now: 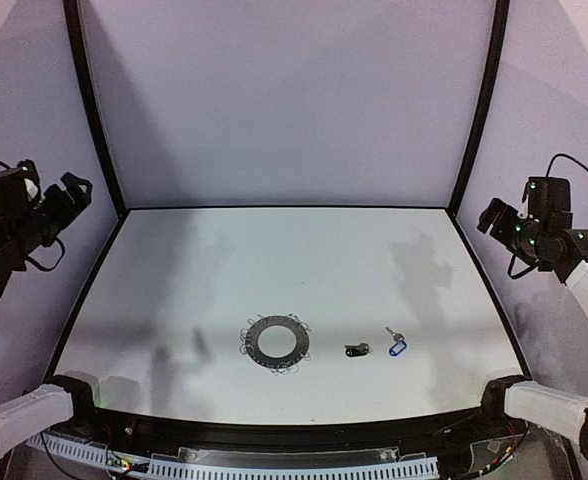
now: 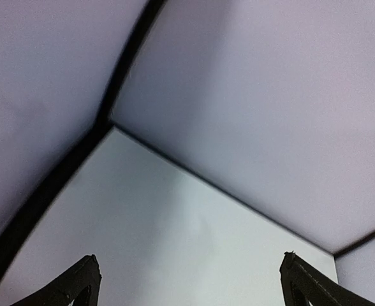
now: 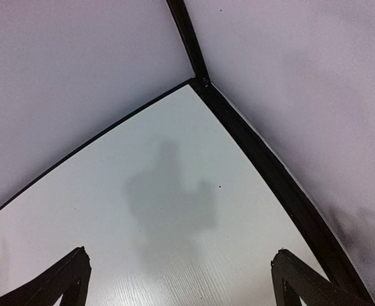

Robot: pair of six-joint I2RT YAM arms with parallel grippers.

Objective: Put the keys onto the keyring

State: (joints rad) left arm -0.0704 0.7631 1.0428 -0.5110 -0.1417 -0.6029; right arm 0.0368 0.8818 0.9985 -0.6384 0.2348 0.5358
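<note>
The keyring (image 1: 278,342), a flat black ring fringed with small silver wire loops, lies on the white table near its front middle. Just right of it lies a key with a black head (image 1: 356,349), and further right a key with a blue tag (image 1: 395,346). My left gripper (image 1: 66,195) hangs raised off the table's left edge, open and empty. My right gripper (image 1: 496,215) hangs raised off the right edge, also open and empty. In the left wrist view the fingertips (image 2: 88,271) stand wide apart over bare table. The right wrist view shows the same, fingertips (image 3: 283,261) spread.
A black frame (image 1: 98,130) borders the table (image 1: 274,260) and rises at the back corners against pale walls. A cable strip (image 1: 274,465) runs along the near edge between the arm bases.
</note>
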